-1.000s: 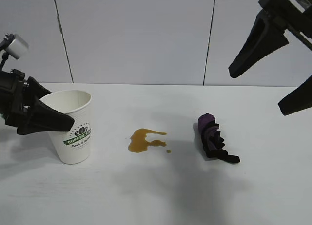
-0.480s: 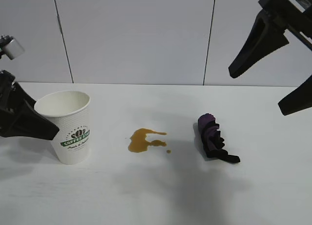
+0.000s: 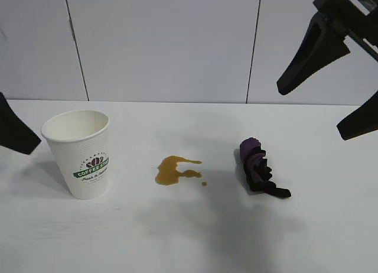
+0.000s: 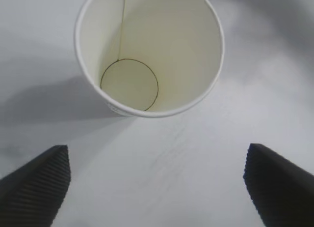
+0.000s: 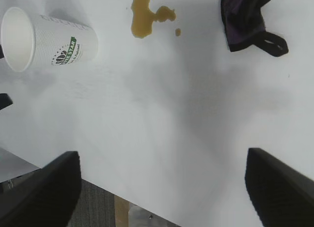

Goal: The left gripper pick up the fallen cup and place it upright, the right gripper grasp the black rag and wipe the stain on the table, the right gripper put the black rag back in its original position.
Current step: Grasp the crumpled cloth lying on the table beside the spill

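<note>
— Where do I stand?

— The cup [image 3: 80, 153] is upright at the table's [image 3: 189, 237] left side, the left gripper [image 4: 157, 180] spread wide, clear of it. The right gripper [image 5: 162, 185] hangs spread high above the black rag [image 3: 260, 174].

— The risk?

— Descending off-line, I'd smear the stain [image 3: 175, 169] (just beside the rag), or grab only a loose fold.
</note>
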Robot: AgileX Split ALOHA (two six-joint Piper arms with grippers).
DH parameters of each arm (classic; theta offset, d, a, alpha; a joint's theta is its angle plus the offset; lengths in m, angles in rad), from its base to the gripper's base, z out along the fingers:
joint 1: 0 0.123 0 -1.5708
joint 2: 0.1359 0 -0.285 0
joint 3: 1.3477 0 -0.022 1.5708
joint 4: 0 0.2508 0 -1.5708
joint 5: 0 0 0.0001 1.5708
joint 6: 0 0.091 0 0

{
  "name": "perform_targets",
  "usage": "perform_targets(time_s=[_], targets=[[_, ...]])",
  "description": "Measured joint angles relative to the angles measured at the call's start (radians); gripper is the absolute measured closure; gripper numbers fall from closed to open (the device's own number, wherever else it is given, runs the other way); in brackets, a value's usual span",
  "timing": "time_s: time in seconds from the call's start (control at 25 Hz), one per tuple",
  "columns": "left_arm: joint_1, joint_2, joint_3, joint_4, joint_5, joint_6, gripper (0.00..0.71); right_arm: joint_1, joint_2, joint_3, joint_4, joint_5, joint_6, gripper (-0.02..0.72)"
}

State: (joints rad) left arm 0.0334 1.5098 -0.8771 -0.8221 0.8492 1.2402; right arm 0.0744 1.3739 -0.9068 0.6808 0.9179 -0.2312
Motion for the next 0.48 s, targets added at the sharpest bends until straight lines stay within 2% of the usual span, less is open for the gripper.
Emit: perform_targets(time_s=[0.28,0.48], targets=[[0.0,-0.273,0.002,-0.007,0.051,-0.253,0.016,0.0,0.0,0.0,0.0,-0.001,-0.017,0.075],[0.0,-0.447,0.002,-0.088,0.174,-0.308,0.016,0.0,0.0,0.0,0.0,-0.001,-0.019,0.075]])
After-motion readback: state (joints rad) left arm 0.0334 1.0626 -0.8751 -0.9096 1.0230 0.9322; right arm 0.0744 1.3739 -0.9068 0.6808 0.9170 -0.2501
